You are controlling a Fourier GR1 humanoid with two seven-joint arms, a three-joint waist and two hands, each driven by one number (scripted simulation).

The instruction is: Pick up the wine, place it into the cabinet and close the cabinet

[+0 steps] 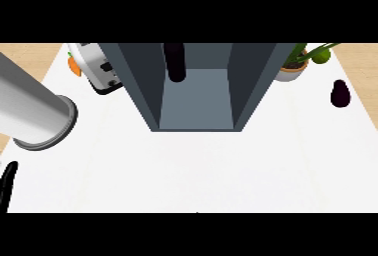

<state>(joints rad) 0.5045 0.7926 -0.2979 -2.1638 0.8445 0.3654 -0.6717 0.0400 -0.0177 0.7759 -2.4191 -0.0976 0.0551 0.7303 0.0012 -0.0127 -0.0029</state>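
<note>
One wine bottle [174,61] (dark, upright) inside the open cabinet [196,95].

No text, label, brand, number or sign can be read anywhere here.

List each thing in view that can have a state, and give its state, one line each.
Cabinet: open, dark wine bottle standing inside.
Eggplant: lying on the counter, right of the cabinet.
Toaster: left of the cabinet, partly hidden.
Left hand: only a dark sliver shows at the left edge.
</note>
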